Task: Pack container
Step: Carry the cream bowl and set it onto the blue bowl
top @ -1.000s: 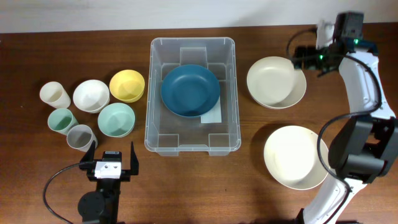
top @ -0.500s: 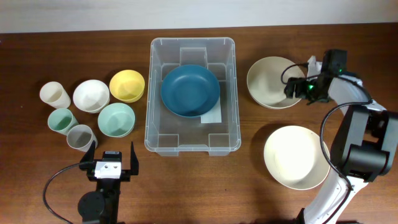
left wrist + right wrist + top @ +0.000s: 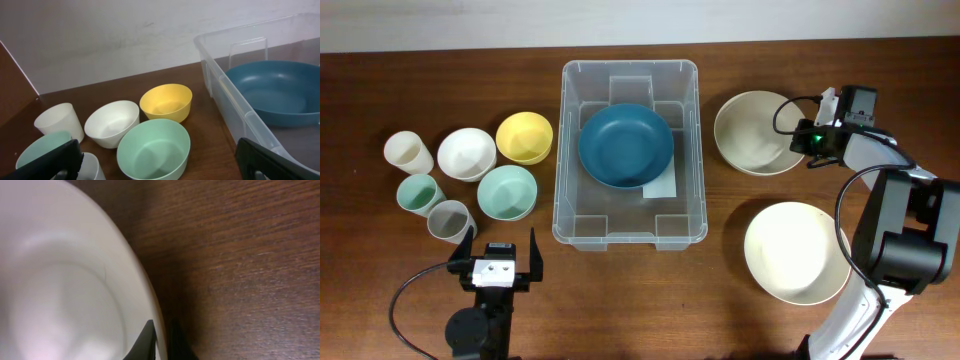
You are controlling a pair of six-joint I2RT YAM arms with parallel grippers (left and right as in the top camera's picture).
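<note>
Container (image 3: 630, 218) sits open-side up, long axis front to back.

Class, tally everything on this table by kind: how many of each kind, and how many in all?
Container: 1
Blue dish: 1
Big cream bowls: 2
Small bowls, white, yellow, green: 3
Cups, white, green, grey: 3
Total: 10

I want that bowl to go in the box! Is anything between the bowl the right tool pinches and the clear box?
Nothing visible does. Only table lies between the cream bowl in the right tool and the container. A blue plate already lies inside it.
</note>
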